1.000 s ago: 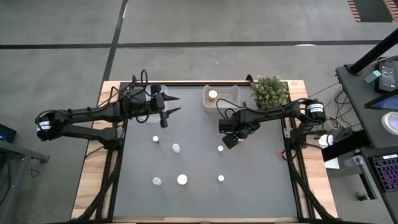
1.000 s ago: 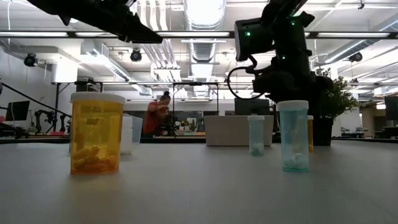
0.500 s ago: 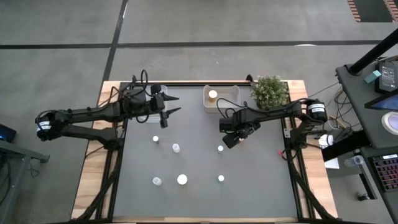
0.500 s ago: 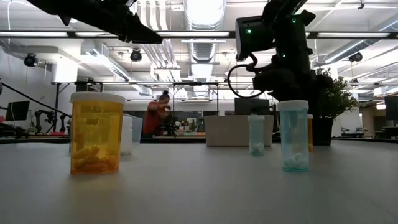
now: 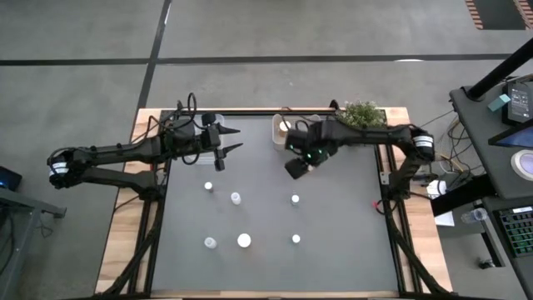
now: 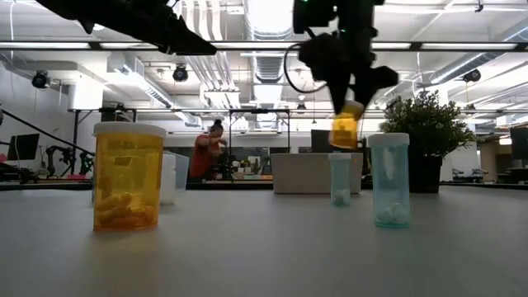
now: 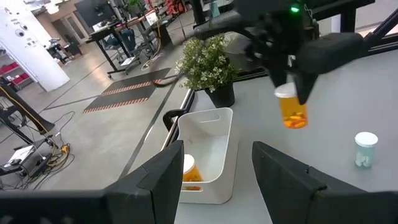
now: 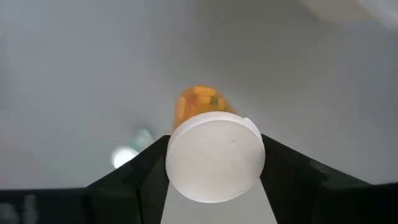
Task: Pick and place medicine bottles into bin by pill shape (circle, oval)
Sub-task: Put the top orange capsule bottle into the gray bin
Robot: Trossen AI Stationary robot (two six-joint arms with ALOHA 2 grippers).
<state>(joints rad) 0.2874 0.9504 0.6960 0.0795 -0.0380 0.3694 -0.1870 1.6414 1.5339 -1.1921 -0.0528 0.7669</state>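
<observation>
The right gripper [image 7: 292,93] has its fingers closed on an orange bottle [image 7: 292,112] by the cap, lifted clear of the desk [image 5: 266,217] just beside the white bin [image 7: 208,155]; the left gripper [image 5: 226,140] waits half open and empty. Carry it level over the bin, which already has one orange bottle [image 7: 189,171]; lower inside the rim before letting go, lest it bounce out.

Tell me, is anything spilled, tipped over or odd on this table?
Nothing spilled. The only bottle off the table is the orange bottle, hanging tilted in the right gripper near the white bin; the others stand upright.
</observation>
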